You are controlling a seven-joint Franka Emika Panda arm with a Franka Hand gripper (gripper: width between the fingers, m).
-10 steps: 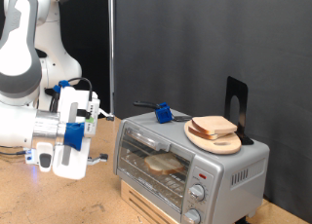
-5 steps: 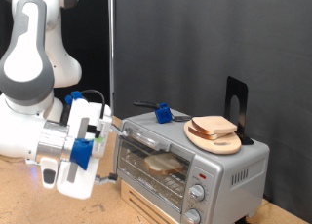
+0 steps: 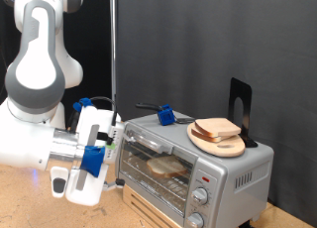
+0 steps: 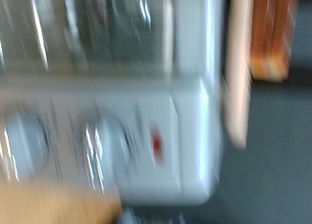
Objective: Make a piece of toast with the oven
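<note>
Looking through the exterior view, I have the gripper [image 3: 79,180] low in the left half of the frame, just beside the left end of the oven [image 3: 193,164], near its glass door. From here I cannot tell whether its fingers are spread or pressed together, and nothing shows between them. One piece of toast [image 3: 166,168] lies inside the oven on the rack, seen through the glass at the frame's lower middle. Two more slices sit stacked on a round wooden plate [image 3: 220,144] on the oven's top, right of centre, with a black stand [image 3: 239,111] upright behind it and a blue-handled tool [image 3: 163,114] lying on the top to its left.

My wrist view is badly blurred; I make out the oven's silver front [image 4: 146,117], two round knobs [image 4: 102,146] and a red mark [image 4: 156,144].
</note>
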